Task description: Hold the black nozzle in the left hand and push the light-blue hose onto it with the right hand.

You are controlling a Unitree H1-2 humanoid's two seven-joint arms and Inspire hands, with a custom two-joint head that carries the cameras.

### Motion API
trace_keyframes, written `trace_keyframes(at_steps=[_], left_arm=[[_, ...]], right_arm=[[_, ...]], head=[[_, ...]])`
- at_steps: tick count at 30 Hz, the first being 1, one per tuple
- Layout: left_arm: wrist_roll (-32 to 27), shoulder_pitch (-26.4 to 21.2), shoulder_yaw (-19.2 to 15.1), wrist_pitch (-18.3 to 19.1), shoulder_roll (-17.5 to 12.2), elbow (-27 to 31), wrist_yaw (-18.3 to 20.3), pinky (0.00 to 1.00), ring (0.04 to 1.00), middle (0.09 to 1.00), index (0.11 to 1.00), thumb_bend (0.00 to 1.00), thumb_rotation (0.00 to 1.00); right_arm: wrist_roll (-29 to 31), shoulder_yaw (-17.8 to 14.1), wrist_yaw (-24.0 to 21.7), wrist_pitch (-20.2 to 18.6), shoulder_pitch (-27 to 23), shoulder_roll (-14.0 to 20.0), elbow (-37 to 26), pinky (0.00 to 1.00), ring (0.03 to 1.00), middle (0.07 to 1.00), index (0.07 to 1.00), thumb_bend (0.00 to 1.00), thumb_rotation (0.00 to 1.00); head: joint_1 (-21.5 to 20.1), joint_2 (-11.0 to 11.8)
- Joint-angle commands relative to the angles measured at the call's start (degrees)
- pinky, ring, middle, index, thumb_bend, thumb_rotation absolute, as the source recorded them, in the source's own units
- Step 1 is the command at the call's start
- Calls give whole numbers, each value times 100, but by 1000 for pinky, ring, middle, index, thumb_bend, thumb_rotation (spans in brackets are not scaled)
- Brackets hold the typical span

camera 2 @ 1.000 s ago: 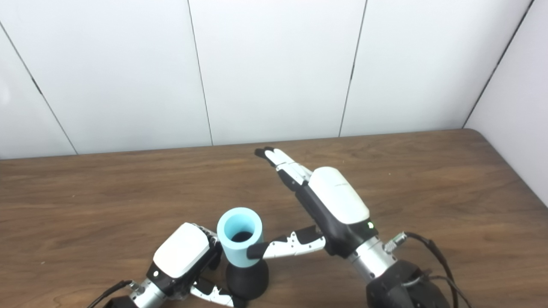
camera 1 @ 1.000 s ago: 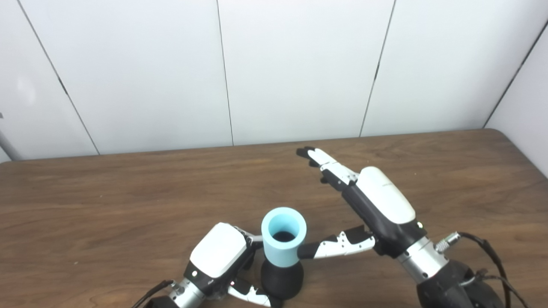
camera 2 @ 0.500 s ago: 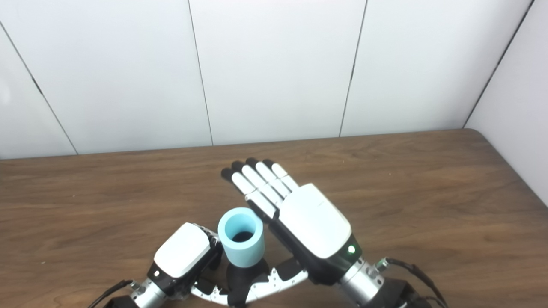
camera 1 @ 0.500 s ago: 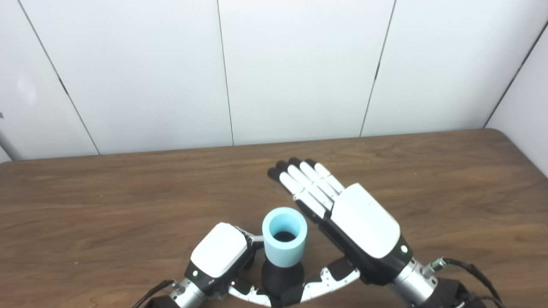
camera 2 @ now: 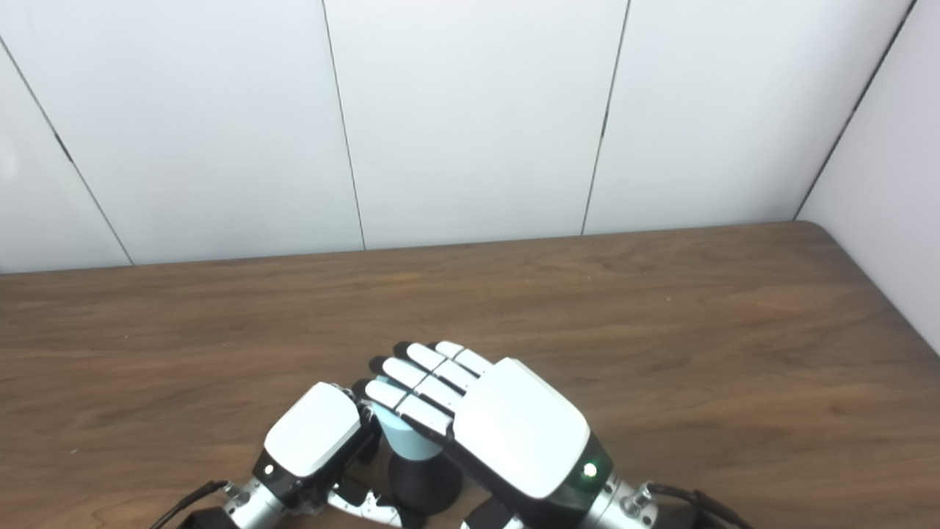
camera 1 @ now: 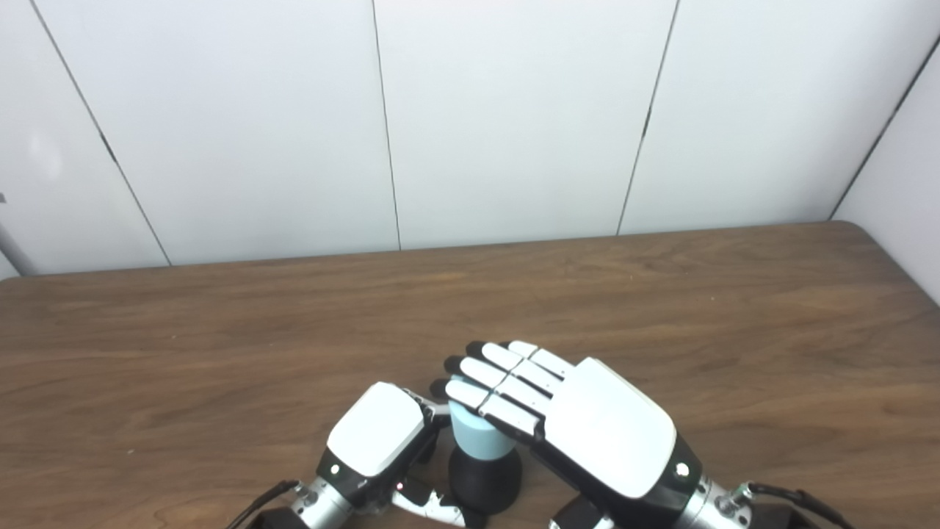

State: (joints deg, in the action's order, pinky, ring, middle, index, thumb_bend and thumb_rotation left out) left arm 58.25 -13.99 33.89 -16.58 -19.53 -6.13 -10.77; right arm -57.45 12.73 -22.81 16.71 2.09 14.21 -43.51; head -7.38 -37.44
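- White wall panels (camera 1: pixel 514 117) with thin dark seams stand behind a brown wooden table (camera 1: pixel 220 338), and all the work is at the near edge of the table, a little left of its middle.
- The right hand (camera 1: pixel 558 426) lies flat, palm down, on the top of the light-blue hose (camera 1: pixel 474 437); its fingers (camera 1: pixel 488 382) are straight and side by side, they cover the opening of the hose and grip nothing.
- The left hand (camera 1: pixel 374 441) is on the left side of the hose and nozzle, with its fingers curled around the black nozzle (camera 1: pixel 485 481), so it holds the nozzle.
- The hose stands upright on the nozzle, and the nozzle stands upright on the table, close to the near edge.
- Only a short part of the hose wall shows between the right hand and the nozzle.
- In the left eye view, the thumb (camera 1: pixel 433 507) of the left hand shows at the foot of the nozzle, and a bigger part of the hose wall is free to see.
- In the right eye view, the right hand (camera 2: pixel 507 433) hides more of the hose (camera 2: pixel 404 441), and the green light on its wrist is clearer.
- The far part of the table and its right corners carry nothing that I can see.
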Motion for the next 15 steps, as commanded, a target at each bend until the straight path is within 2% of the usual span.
trace_keyframes(at_steps=[1, 5, 10, 15], left_arm=[[209, 365, 267, 19, 25, -520, 149, 112, 167, 246, 481, 516, 39], [193, 369, 264, 48, 18, -490, 221, 133, 191, 277, 481, 516, 39], [189, 366, 263, 33, 19, -507, 193, 128, 185, 270, 481, 516, 39], [180, 377, 260, 32, 4, -481, 219, 132, 187, 271, 481, 516, 39]], right_arm=[[48, -11, 135, 193, -35, -2, -110, 848, 892, 905, 877, 906, 889], [89, -48, 126, 256, -36, 13, -143, 829, 884, 904, 871, 907, 862], [77, -64, 19, 271, -43, 11, -155, 821, 882, 902, 859, 908, 825], [-371, -47, -23, 401, -34, 105, 62, 827, 883, 887, 854, 883, 794]], head=[[-8, -3], [-8, -3], [-15, 0], [-5, -1]])
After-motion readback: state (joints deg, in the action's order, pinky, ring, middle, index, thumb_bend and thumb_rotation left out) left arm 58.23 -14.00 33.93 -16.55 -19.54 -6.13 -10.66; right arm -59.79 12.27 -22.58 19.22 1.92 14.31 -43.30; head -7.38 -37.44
